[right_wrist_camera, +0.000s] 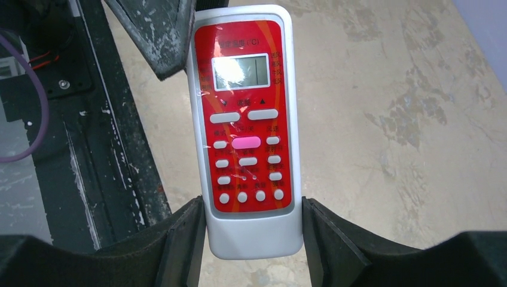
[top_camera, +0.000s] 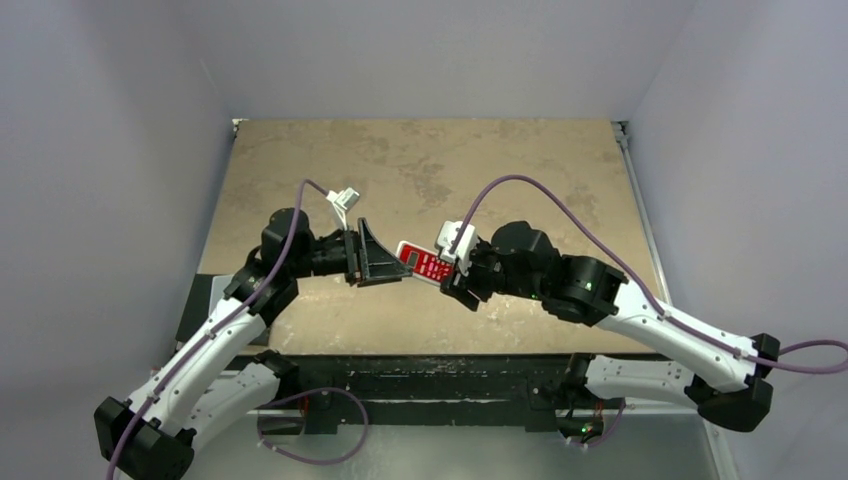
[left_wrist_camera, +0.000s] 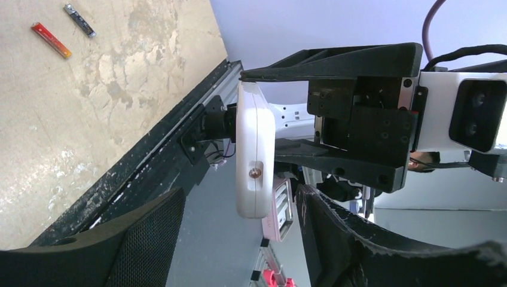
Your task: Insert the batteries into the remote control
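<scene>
1. Pale walls (top_camera: 420,50) boxed in a mottled tan counter (top_camera: 520,170).
2. The right tool (right_wrist_camera: 254,239) gripped the remote control (right_wrist_camera: 251,119) above it; the left tool (left_wrist_camera: 242,203) gaped around its far end.
3. A reddish battery (left_wrist_camera: 51,40) and a dark battery (left_wrist_camera: 79,20) lay side by side on the counter.

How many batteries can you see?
2. The reddish-orange battery and the dark battery lie side by side on the table. Any inside the remote would be hidden.

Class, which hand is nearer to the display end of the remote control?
Left. The left hand straddles the display end of the remote control; the right hand grips its opposite, plain white end.
</scene>
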